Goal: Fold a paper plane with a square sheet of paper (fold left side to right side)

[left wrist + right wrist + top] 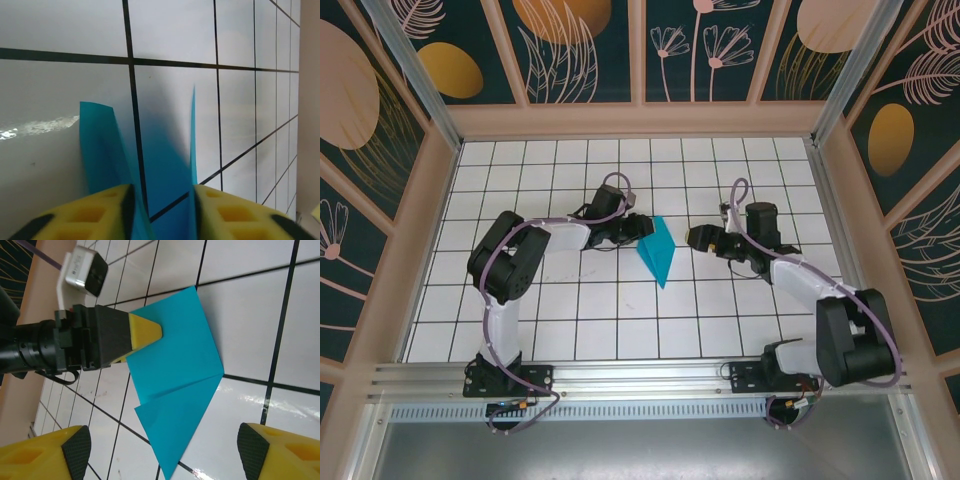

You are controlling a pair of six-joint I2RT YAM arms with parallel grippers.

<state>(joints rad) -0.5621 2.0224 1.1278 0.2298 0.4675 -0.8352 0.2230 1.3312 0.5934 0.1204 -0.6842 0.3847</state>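
The teal sheet of paper is seen near the middle of the white gridded worktop, between the two grippers. It is folded into a kite-like shape, with its point turned toward the near edge. In the right wrist view, the sheet is shown lying on the tiles in two overlapping layers, with a crease running across it.

The left gripper is set at the sheet's left edge. In its own wrist view, its yellow fingers are held narrowly apart, and the paper is between them but not yet pinched. One layer is beside each finger, and both layers rise from the gap. From the right wrist camera, one yellow fingertip of the left gripper is seen resting on the sheet's edge.

The right gripper is held just beside the sheet's right side. Its fingers are spread wide, nothing is held between them, and no contact with the paper is seen.
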